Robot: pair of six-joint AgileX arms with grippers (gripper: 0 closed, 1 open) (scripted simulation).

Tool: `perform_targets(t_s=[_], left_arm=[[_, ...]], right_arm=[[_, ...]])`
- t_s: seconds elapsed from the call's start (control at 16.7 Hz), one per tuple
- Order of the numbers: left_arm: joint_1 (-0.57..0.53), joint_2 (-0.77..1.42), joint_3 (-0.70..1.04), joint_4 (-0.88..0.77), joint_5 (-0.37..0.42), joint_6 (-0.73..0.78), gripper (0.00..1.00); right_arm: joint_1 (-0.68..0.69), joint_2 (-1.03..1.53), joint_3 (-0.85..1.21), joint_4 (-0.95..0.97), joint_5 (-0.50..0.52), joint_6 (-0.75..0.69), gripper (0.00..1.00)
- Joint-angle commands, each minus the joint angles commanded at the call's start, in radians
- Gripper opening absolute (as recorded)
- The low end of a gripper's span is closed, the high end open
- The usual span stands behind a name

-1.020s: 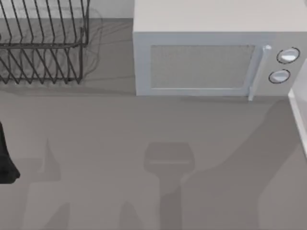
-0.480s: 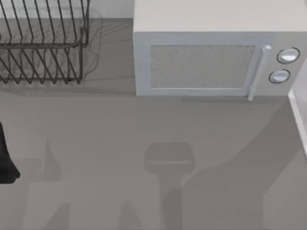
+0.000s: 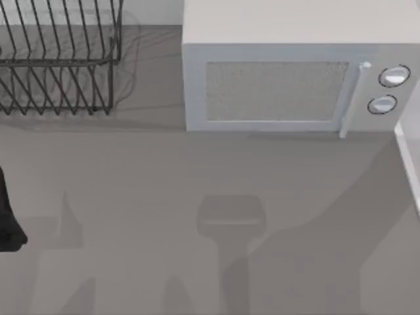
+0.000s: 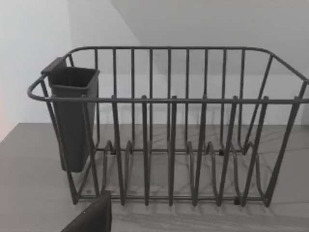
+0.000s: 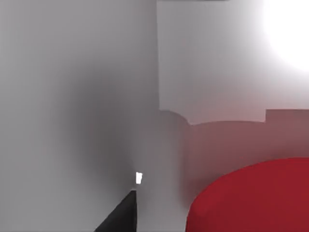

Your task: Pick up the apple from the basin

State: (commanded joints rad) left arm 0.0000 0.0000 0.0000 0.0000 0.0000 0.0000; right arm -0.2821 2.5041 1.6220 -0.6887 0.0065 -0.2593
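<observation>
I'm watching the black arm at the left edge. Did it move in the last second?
No. In the top view the left arm sits at the same spot on the table's left edge, below the dish rack, as before.

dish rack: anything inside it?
No dishes in the dish rack: bare wire slots, wall visible through the bars. A dark cutlery cup hangs on one end; its inside is hidden.

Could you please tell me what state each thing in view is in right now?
Microwave: door closed.
Dish rack: upright, slots bare.
Cutlery holder: hung on the rack's end.
Apple: close before the right wrist camera, not visibly gripped.
Left arm: parked at the table's left edge.
</observation>
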Motion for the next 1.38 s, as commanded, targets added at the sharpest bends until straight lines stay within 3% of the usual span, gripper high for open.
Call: perform_targets(t_s=[0.24, 0.3, 0.96, 1.38], left_arm=[[0.0, 0.0, 0.0, 0.0, 0.0, 0.0, 1.0], [0.0, 0.0, 0.0, 0.0, 0.0, 0.0, 1.0], [0.0, 0.0, 0.0, 0.0, 0.0, 0.0, 1.0], [0.0, 0.0, 0.0, 0.0, 0.0, 0.0, 1.0]], right_arm=[[0.0, 0.0, 0.0, 0.0, 0.0, 0.0, 0.02], [0.0, 0.0, 0.0, 0.0, 0.0, 0.0, 0.0], [0.002, -0.06, 0.051, -0.061, -0.014, 0.006, 0.0], [-0.003, -0.1, 0.422, -0.49, -0.014, 0.001, 0.0]])
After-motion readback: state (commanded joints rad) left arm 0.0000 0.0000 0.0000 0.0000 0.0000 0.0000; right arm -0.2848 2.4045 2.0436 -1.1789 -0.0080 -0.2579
